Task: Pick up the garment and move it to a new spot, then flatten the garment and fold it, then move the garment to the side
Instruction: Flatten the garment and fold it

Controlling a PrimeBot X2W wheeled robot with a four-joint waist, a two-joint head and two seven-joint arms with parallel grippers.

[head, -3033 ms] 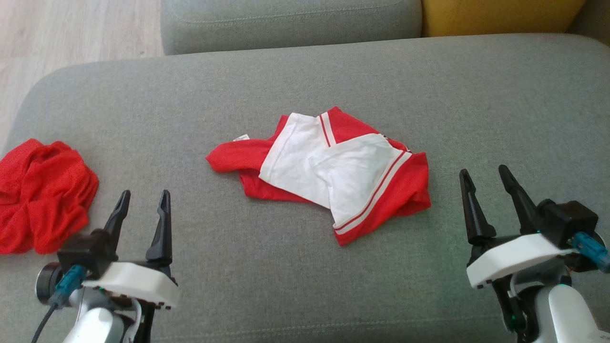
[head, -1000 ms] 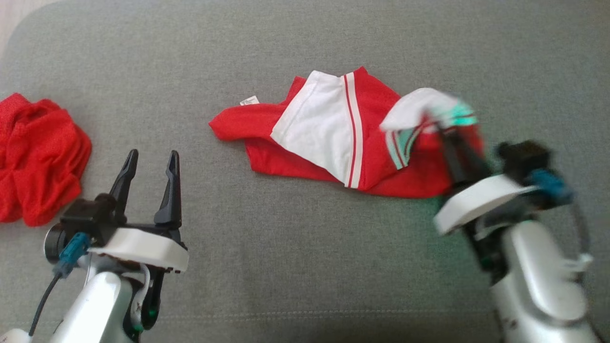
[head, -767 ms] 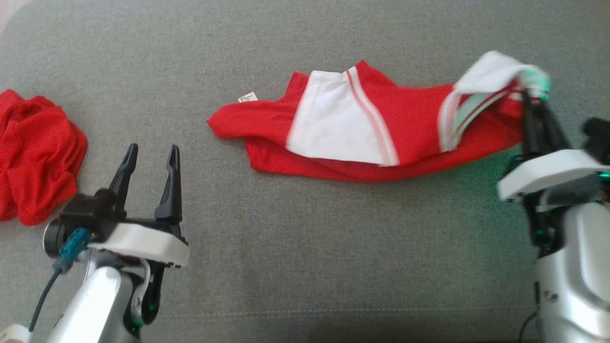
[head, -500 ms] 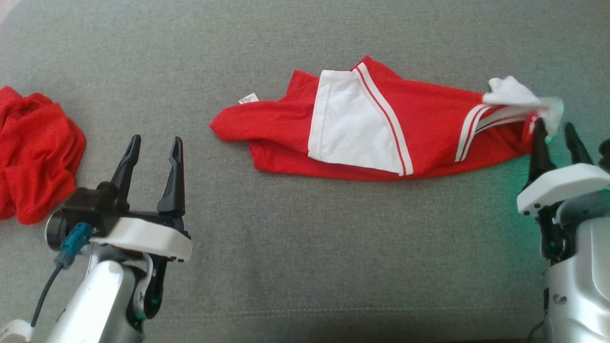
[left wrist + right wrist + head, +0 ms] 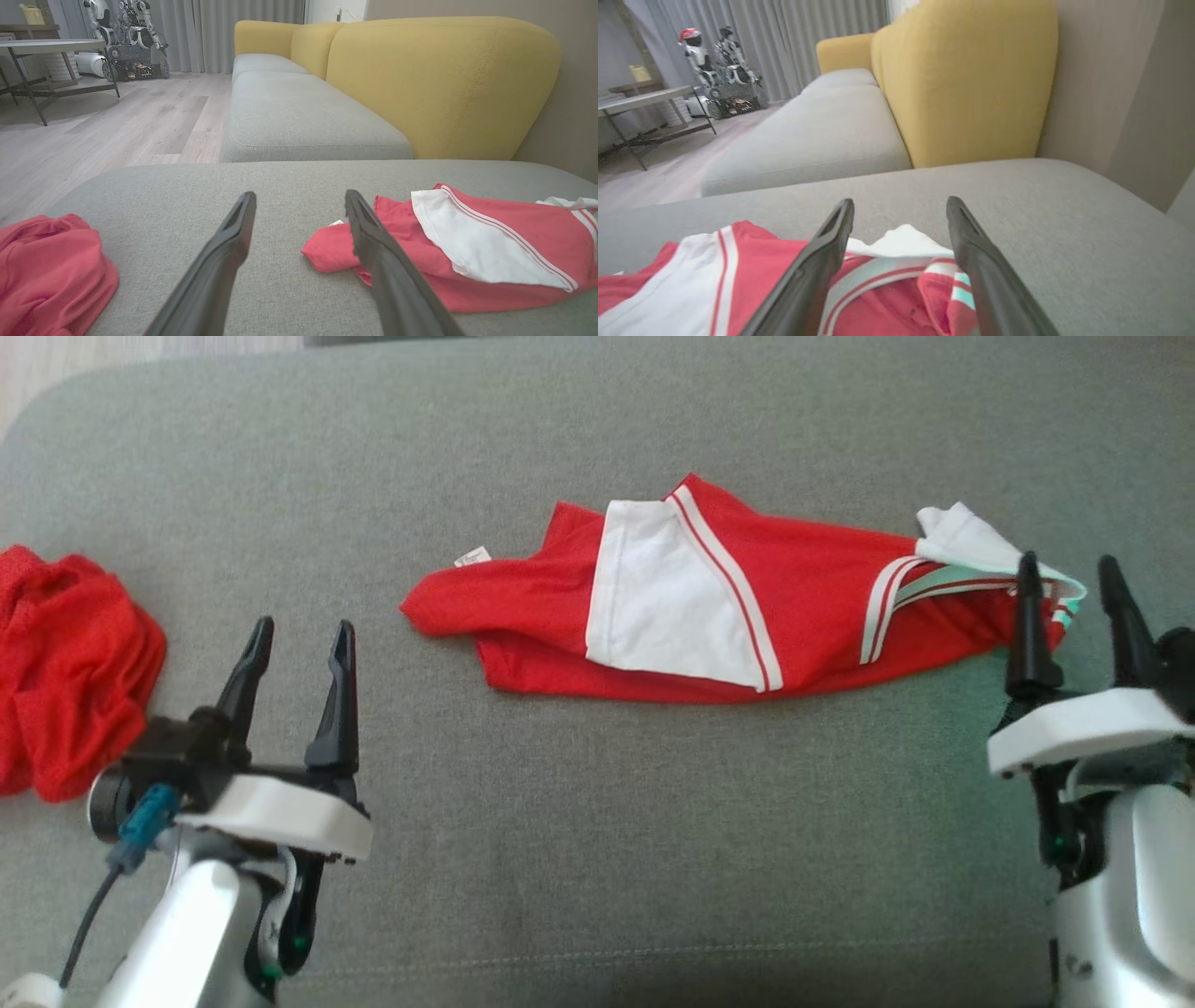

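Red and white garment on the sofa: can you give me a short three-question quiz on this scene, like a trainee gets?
1. Which thing lies on the grey cushion to the left of the left gripper? A) crumpled red cloth; B) yellow pillow; C) folded towel.
2. True or false: the right gripper stands open at one end of the red and white garment.
3. Fill in: the sofa backrest is ____.
Key: 1 A; 2 true; 3 yellow.

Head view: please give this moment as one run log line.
garment: stretched out on cushion | right claw: open, at garment's right end, nothing held | left claw: open, apart from garment
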